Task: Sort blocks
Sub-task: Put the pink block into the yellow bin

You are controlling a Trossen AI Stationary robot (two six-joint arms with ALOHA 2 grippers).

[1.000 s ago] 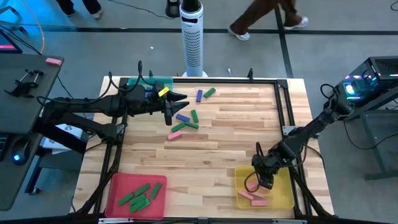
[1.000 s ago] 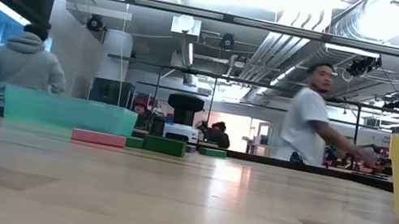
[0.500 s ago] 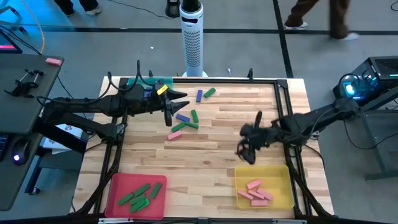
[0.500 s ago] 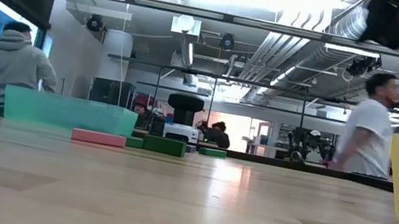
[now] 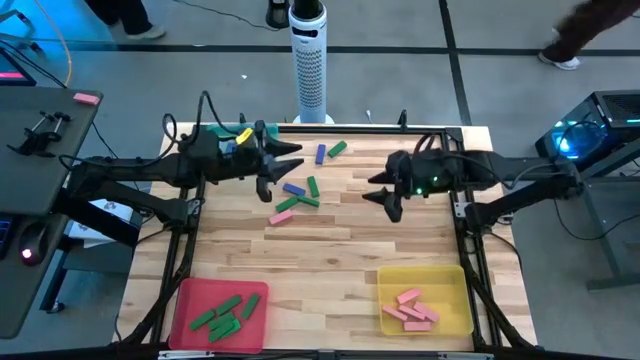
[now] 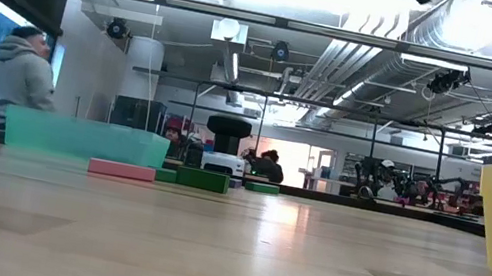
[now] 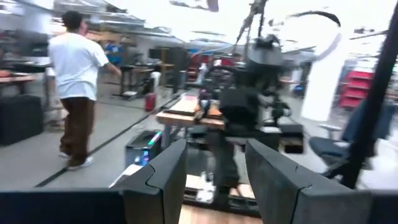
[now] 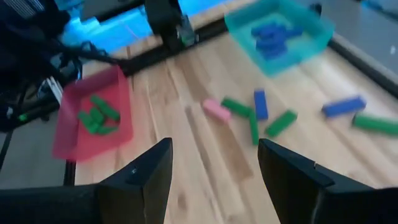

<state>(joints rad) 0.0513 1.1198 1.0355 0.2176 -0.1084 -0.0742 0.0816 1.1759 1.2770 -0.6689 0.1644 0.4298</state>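
Right of centre in the high view, right gripper (image 5: 384,196) above bare wood, fingers apart, empty; upper left, left gripper (image 5: 272,166) parted, empty; loose blocks (image 5: 296,198) between.

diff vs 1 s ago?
The right gripper left the yellow tray, rose and swung back toward the loose blocks mid-table, open and empty; the tray's pink blocks went from about three to about five. The left gripper edged slightly back near the teal tray. Loose blocks and the red tray are unchanged.
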